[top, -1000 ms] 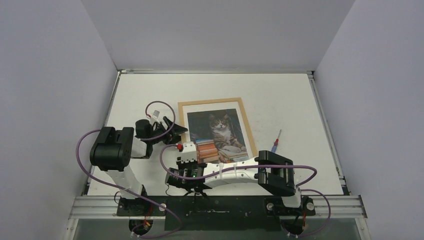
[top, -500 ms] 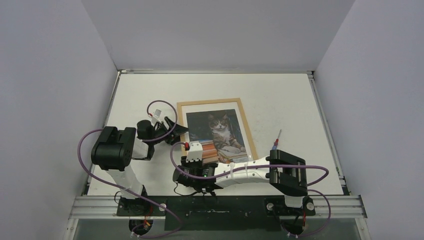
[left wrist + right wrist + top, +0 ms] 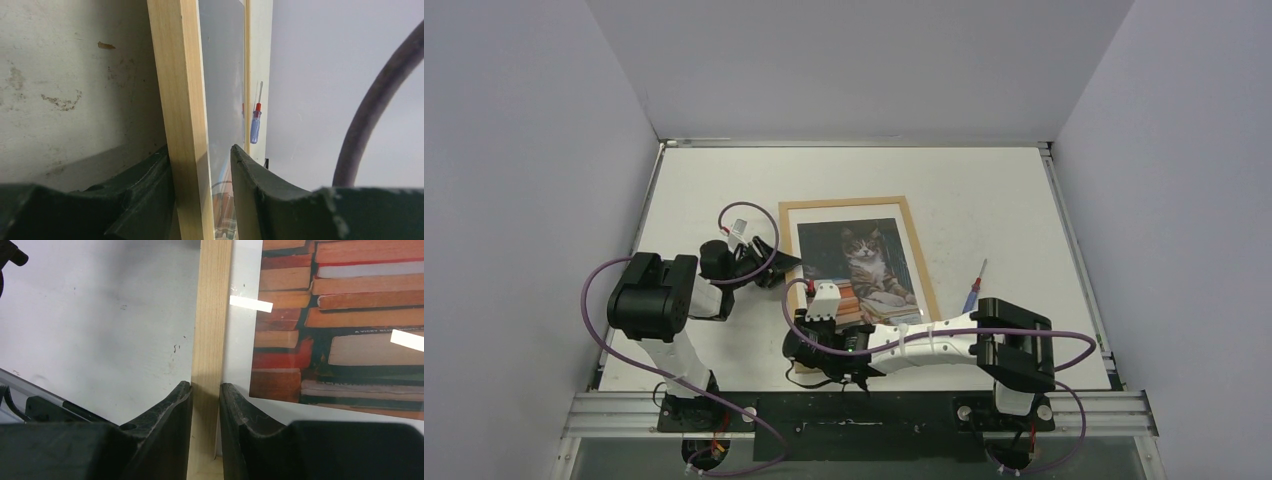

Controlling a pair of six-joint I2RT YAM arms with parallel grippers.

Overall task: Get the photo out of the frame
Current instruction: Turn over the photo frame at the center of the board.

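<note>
**Second grip closing in**

Face up mid-table, its left edge raised, the frame, with the photo not yet out of it; pinched at its near-left rail by the right gripper; straddled further up that rail by the left gripper, narrower than a second ago yet not clamped, outer finger on the wood, inner one just off it; likely readying a two-handed lift or flip to reach the back; well apart to the right, a screwdriver.
</note>
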